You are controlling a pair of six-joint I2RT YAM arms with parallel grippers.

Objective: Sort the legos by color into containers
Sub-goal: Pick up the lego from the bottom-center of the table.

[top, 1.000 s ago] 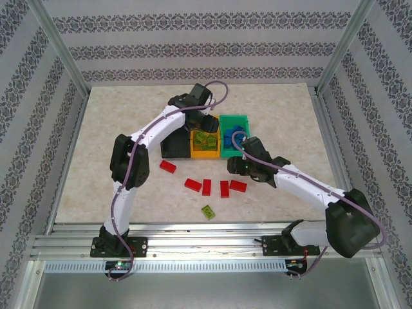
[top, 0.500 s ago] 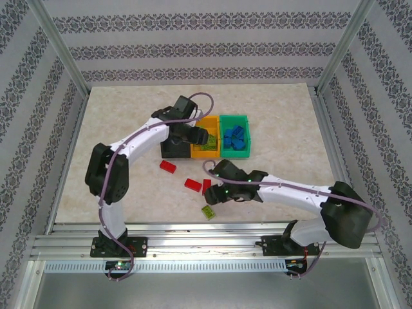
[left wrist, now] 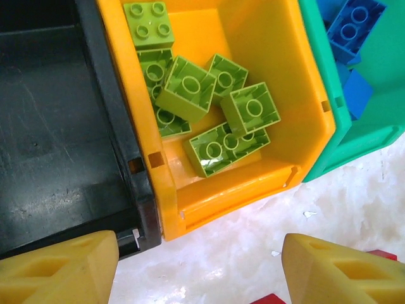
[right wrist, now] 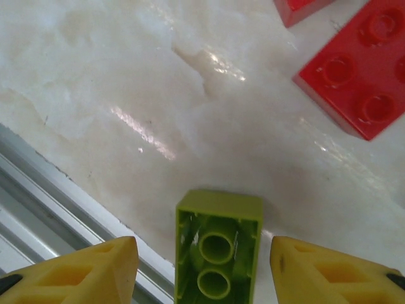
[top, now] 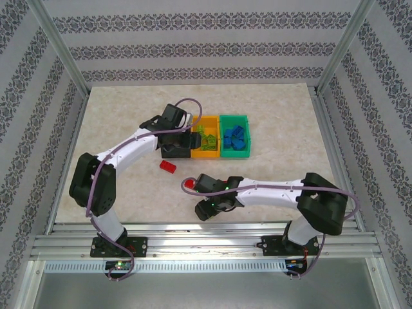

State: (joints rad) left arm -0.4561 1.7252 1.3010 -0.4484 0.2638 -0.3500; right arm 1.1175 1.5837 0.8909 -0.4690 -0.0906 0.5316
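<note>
Robot lab cell: aluminium frame [top: 56, 45], patterned wall panels [top: 206, 48], marble-look tabletop [top: 290, 116], mounting rail [top: 206, 245].

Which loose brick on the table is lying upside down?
The lime green brick lying between the open fingers of the right gripper. Its hollow underside with two tubes faces up, while the red brick beyond it shows its studs.

Lime legos [left wrist: 190, 88] in orange bin [left wrist: 272, 50], between black bin [left wrist: 50, 126] and green bin [left wrist: 354, 149]

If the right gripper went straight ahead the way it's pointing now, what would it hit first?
Probably the lime green brick, lying hollow side up on the table just ahead of the open right gripper, though depth is unclear.
</note>
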